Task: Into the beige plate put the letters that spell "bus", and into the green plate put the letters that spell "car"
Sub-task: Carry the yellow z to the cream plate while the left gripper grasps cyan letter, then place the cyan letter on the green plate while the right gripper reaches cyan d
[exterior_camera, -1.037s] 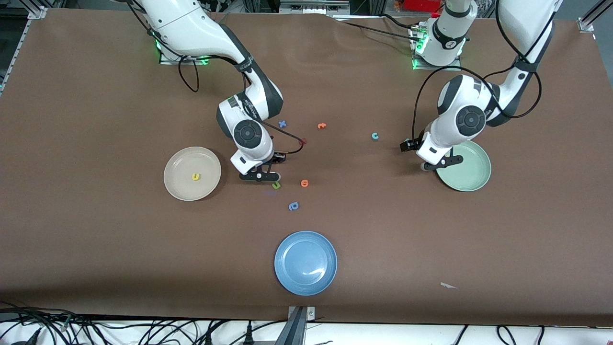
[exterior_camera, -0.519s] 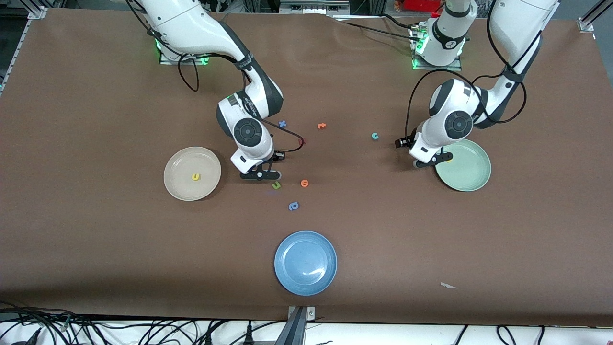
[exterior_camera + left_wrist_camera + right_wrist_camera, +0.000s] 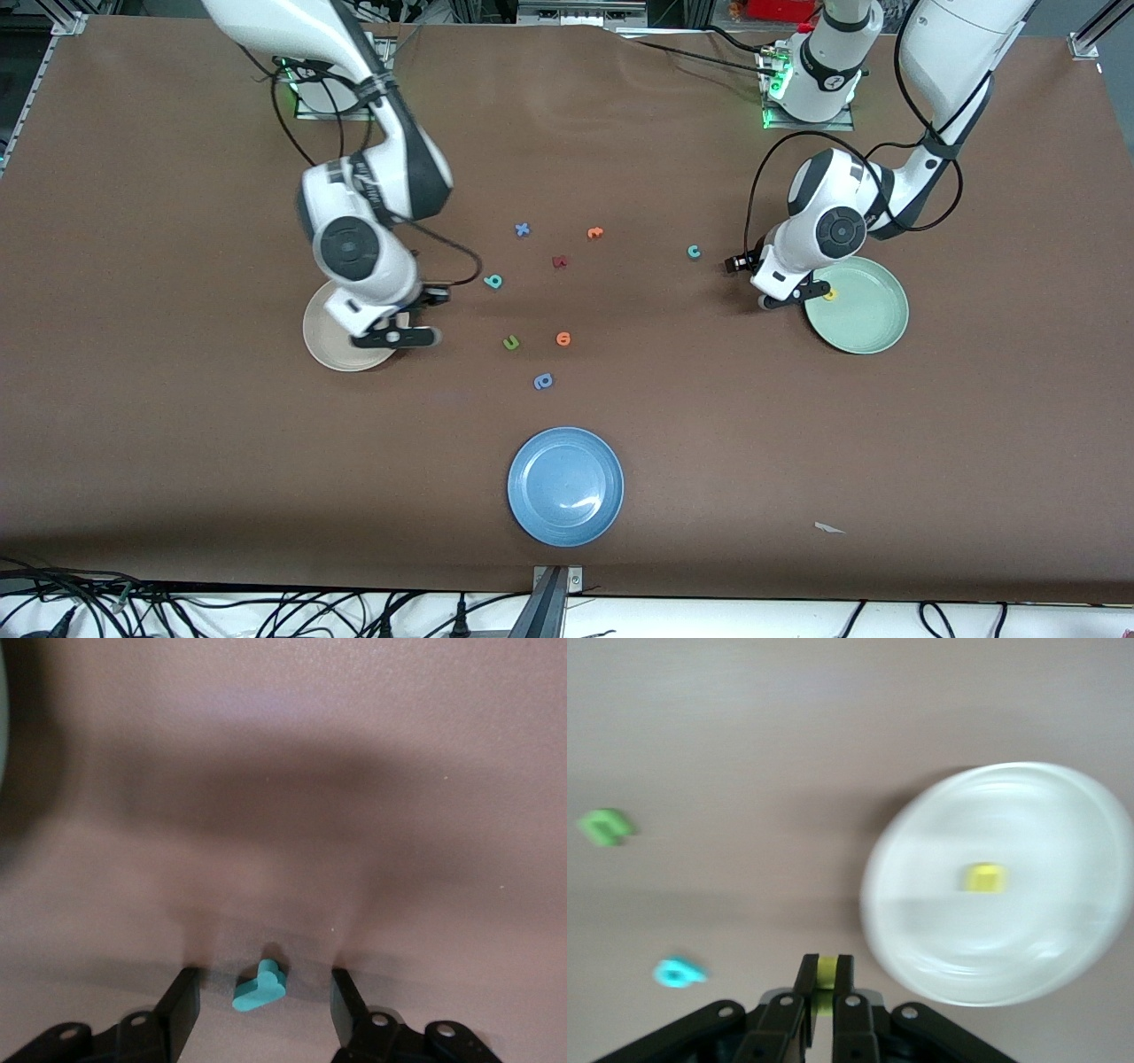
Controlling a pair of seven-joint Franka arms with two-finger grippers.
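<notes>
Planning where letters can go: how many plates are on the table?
3: beige plate under the right tool, green plate beside the left tool, blue plate nearest the front camera.

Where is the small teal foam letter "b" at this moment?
The small teal foam letter "b" lies on the brown table in the front view, between the beige plate and the dark red letter, farther from the camera than the green "u".

Matt brown table covering (image 3: 177, 443) — glossy blue plate (image 3: 565, 486).
</notes>
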